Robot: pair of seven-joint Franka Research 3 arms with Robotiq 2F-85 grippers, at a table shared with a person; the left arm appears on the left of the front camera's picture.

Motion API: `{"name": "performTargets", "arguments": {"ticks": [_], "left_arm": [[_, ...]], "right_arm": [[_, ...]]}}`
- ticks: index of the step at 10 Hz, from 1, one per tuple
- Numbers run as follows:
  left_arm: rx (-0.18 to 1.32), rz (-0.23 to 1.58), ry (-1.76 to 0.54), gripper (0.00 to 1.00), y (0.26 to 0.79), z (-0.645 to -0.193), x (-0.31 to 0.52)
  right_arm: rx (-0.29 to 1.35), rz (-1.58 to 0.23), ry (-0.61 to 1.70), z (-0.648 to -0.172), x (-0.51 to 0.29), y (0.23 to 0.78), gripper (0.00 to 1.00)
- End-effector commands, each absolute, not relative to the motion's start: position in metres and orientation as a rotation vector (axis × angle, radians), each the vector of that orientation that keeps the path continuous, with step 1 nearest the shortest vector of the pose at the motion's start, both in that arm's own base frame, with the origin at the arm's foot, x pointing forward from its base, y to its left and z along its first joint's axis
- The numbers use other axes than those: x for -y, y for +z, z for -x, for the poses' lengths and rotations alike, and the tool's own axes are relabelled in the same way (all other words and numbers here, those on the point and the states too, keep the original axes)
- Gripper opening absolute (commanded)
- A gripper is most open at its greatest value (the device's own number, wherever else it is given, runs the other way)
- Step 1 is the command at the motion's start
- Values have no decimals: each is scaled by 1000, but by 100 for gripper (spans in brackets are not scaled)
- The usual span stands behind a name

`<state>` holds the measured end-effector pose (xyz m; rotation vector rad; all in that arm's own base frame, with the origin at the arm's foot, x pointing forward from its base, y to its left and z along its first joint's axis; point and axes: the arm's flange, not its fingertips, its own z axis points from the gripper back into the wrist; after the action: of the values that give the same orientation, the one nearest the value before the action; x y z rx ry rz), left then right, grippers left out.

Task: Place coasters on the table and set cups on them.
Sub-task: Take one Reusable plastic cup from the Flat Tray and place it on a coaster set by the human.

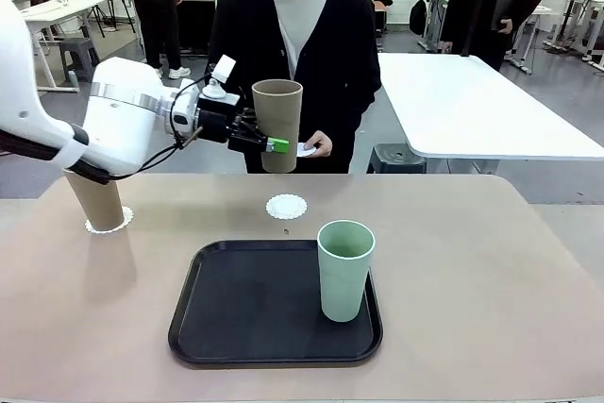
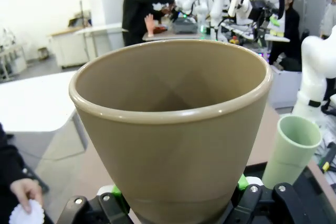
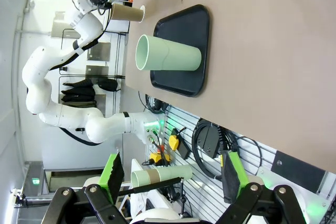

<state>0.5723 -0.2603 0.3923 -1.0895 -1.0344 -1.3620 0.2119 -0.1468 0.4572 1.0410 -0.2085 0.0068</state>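
Note:
My left gripper (image 1: 269, 142) is shut on a tan cup (image 1: 276, 125) and holds it upright in the air over the table's (image 1: 491, 271) far edge. Just below it an empty white coaster (image 1: 287, 206) lies on the table. In the left wrist view this cup (image 2: 173, 129) sits between the green pads (image 2: 242, 182). A second tan cup (image 1: 97, 200) stands on a coaster (image 1: 113, 225) at the far left. The mint green cup (image 1: 345, 269) stands on the black tray (image 1: 236, 327). The person's hand holds another coaster (image 1: 307, 149). My right gripper (image 3: 170, 176) is open and holds nothing, off the table's side.
The black tray lies at the near middle of the table, its left half bare. The person stands close behind the far edge. A white table (image 1: 472, 101) stands behind on the right. Cables and hardware (image 3: 210, 140) hang below the table edge in the right wrist view.

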Motion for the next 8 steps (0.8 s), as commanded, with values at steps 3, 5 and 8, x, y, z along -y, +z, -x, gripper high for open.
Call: {"name": "performTargets", "arguments": {"ticks": [3,5,8], "left_arm": [[1078,1103,-1455,83,356,-582,258],[1076,1122,-1466,83,344,-582,258],[1053,1113,-1438,83,340,-578,259]], "right_arm": [[228,-1063,18,-213,146,456,100],[228,-1063,18,-213,146,456,100],[228,-1063,18,-213,146,456,100]]}}
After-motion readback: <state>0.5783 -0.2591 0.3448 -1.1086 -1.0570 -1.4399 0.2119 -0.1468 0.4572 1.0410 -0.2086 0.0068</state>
